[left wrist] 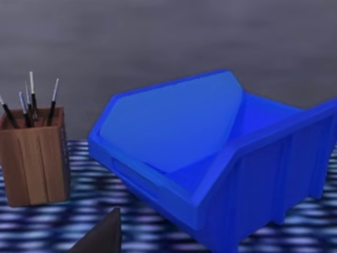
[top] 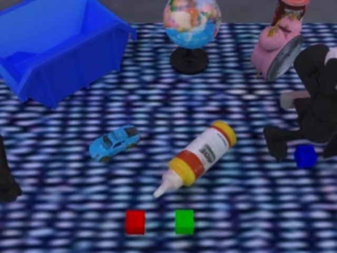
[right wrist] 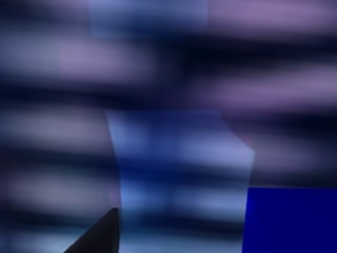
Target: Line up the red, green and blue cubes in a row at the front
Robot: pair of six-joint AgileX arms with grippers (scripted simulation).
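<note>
Three cubes lie on the patterned bench (top: 63, 211), one of each colour. The red cube (top: 135, 222) and green cube (top: 184, 221) sit side by side near the front edge, a small gap between them, the red one to the left. The blue cube (top: 305, 156) sits well apart from them, farther back toward the right side.

The right end effector (top: 304, 145) reaches in from the right edge, low over the bench, its dark fingers (top: 276, 143) spread apart on either side of the blue cube; I cannot tell whether they touch it. The right wrist view shows the blue cube (right wrist: 289, 220) very close.

The left arm (top: 6, 179) is parked at the left edge; I cannot tell how its end effector stands.

Also on the bench: one blue bin (top: 37, 74) at the back left, one globe (top: 191, 21), one pink item (top: 271, 50) at the back right, one toy car (top: 114, 142), one bottle (top: 202, 155) lying tilted, and, in the left wrist view, one wooden holder (left wrist: 32, 155) with brushes.
</note>
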